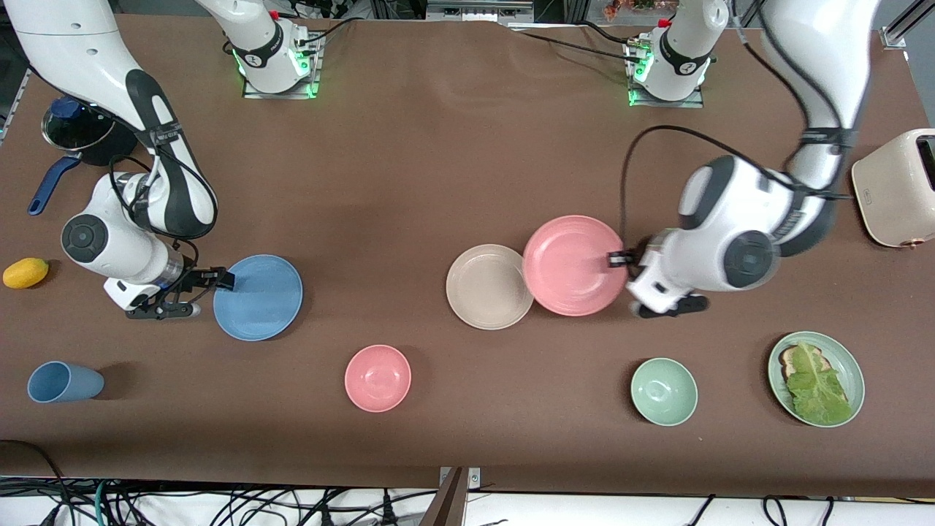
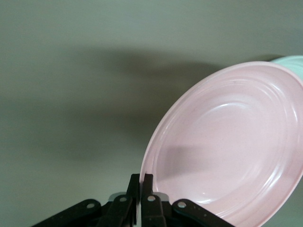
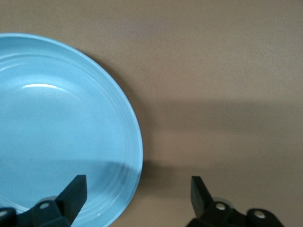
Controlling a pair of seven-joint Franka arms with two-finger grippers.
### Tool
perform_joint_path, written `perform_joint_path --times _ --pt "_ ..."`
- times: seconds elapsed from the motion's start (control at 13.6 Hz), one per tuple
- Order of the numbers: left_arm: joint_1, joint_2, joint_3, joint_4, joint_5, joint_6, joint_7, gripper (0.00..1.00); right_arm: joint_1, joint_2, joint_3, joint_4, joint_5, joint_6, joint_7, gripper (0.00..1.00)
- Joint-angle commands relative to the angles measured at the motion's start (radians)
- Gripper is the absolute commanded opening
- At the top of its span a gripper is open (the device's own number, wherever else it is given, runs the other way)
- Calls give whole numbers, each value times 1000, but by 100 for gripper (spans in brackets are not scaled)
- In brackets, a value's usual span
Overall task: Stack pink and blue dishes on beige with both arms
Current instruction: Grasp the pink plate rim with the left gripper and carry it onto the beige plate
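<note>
here, left claw (image 1: 619, 258) pinching tilted pink plate (image 1: 573, 264), right claw (image 1: 219, 281) spread wide at blue plate (image 1: 258, 297)

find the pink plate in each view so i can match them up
Front view: pink plate overlaps the beige plate's rim, gripped by the left end effector.
Left wrist view: pink plate fills much of the right half, rim pinched.
Right wrist view: not in it; only the blue plate.
Shared landmark: the brown table.

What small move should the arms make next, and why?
Probably carry the pink plate fully over the beige plate: the left gripper is shut on its rim, overlapping only the beige edge. The right gripper stands open at the blue plate.
</note>
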Motion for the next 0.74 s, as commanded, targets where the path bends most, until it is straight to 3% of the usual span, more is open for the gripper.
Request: perform_joint_path --times 0.0,0.44,0.51,0.66 --pt "-97 105 18 89 -9 75 -78 0 -12 4 7 -12 18 24 -23 88" --pt "-236 202 72 91 72 254 -228 0 -12 5 9 -26 18 32 -23 63" --pt "-233 200 72 91 69 252 -228 14 -12 5 9 -26 18 32 -23 56" --pt "-223 193 73 92 70 251 -225 81 -14 5 9 -26 18 30 -24 41"
